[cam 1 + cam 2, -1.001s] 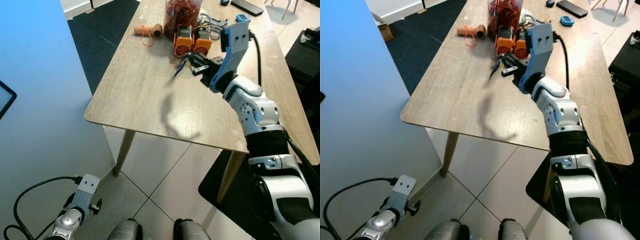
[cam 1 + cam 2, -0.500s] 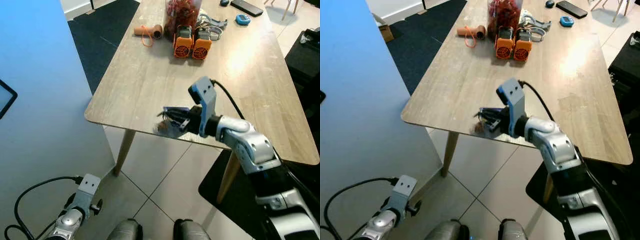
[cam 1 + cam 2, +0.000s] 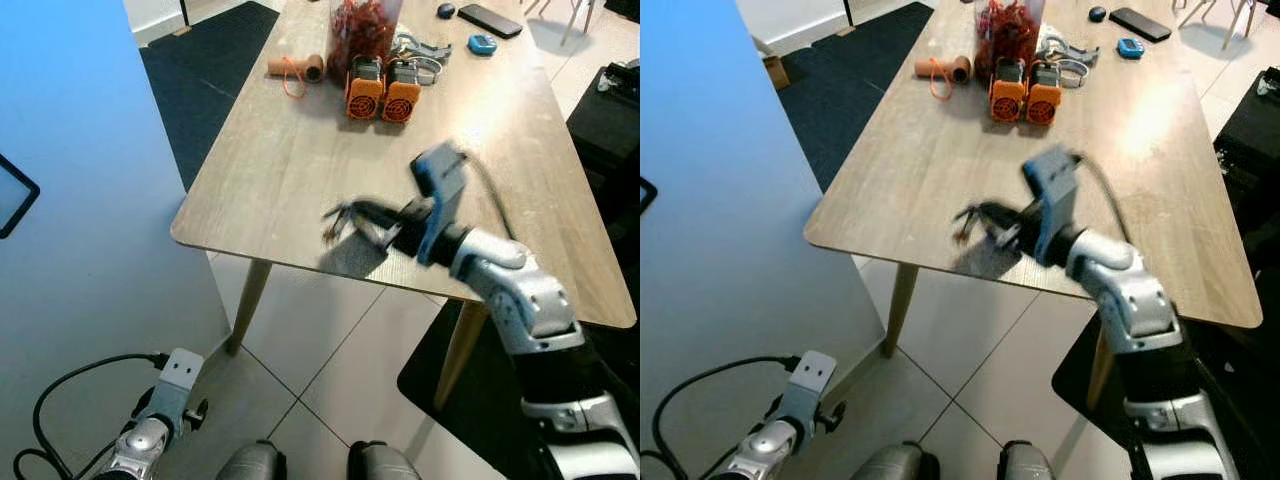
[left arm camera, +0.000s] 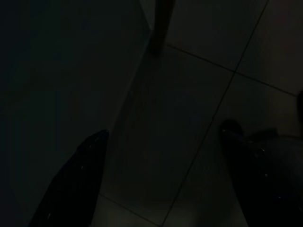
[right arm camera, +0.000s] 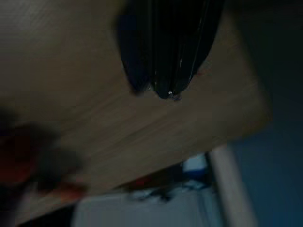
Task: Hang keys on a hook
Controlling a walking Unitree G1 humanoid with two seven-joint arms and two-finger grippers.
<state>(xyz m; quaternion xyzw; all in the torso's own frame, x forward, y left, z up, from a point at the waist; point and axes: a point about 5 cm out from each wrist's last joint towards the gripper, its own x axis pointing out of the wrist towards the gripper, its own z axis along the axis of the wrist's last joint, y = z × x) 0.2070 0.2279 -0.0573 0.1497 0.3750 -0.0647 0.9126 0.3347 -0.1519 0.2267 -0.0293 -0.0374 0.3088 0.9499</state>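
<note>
My right gripper point(image 3: 345, 214) hovers some way above the wooden table point(image 3: 270, 170) near its front edge, blurred by motion, pointing toward the blue wall point(image 3: 70, 150). Its fingers point(image 5: 168, 56) are pressed shut, and a small blurred bunch of keys point(image 3: 329, 230) dangles from their tips. A thin black bracket point(image 3: 14, 196) sticks out of the blue wall at far left; I cannot tell whether it is a hook. My left gripper point(image 4: 165, 179) hangs idle and open, low over the tiled floor.
At the table's far end stand two orange cylinders point(image 3: 382, 96), a jar of red pieces point(image 3: 362, 25), a cardboard roll with an orange band point(image 3: 296, 68), a phone point(image 3: 488, 19) and a small blue gadget point(image 3: 481, 44). A table leg point(image 3: 248, 300) stands near the wall. A black mat point(image 3: 440, 370) lies on the right.
My right arm swung back from beside the orange cylinders to the table's near edge, keys in its fingers, then sank slightly and shifted right. The left arm stayed put.
</note>
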